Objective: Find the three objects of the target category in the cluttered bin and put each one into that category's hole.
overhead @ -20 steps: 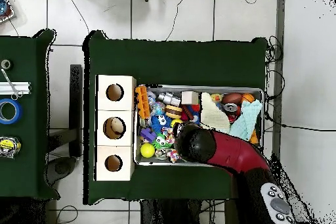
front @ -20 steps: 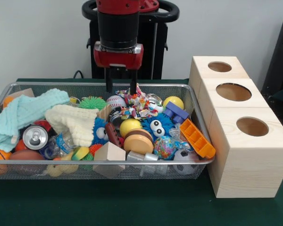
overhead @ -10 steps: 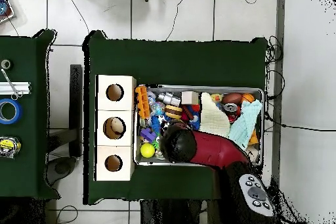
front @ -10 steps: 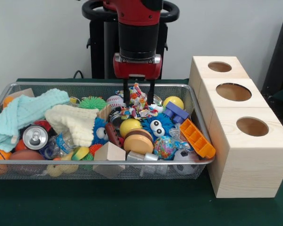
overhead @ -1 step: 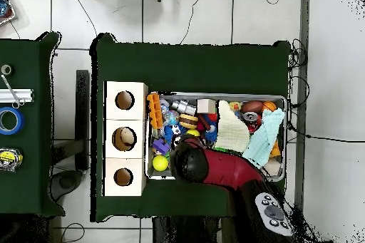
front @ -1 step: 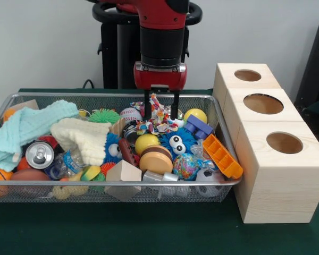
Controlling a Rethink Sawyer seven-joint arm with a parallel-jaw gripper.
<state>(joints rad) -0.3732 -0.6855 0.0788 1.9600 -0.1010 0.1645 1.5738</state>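
Tool [front @ -1 step: 161, 111] hangs over the back of the wire bin [front @ -1 step: 42, 188], fingers spread wide with the multicoloured rope toy [front @ -1 step: 157, 114] sitting between them; fingertips are down at the rope's level, but I cannot tell whether they touch it. Nothing is clamped. Rope toy lies toward the rear middle of the bin, just beside the baseball [front @ -1 step: 129, 114] and near the yellow ball [front @ -1 step: 195, 115]. In front of it: blue fuzzy googly-eyed toy [front @ -1 step: 175, 142], another yellow ball [front @ -1 step: 146, 142], round toy burger [front @ -1 step: 156, 160]. Orange plastic piece [front @ -1 step: 222, 155] leans on the bin's end nearest the wooden box [front @ -1 step: 276, 175]. Soda can [front @ -1 step: 40, 154], cream knit cloth [front @ -1 step: 82, 135] and teal cloth [front @ -1 step: 26, 125] fill the other end. Wooden box with three round holes stands on the green tabletop [front @ -1 step: 149, 228], touching the bin's end. Overhead, the arm [overhead @ -1 step: 228, 172] covers the rope toy; the middle hole [overhead @ -1 step: 124, 138] shows something pale inside, the other two look dark.
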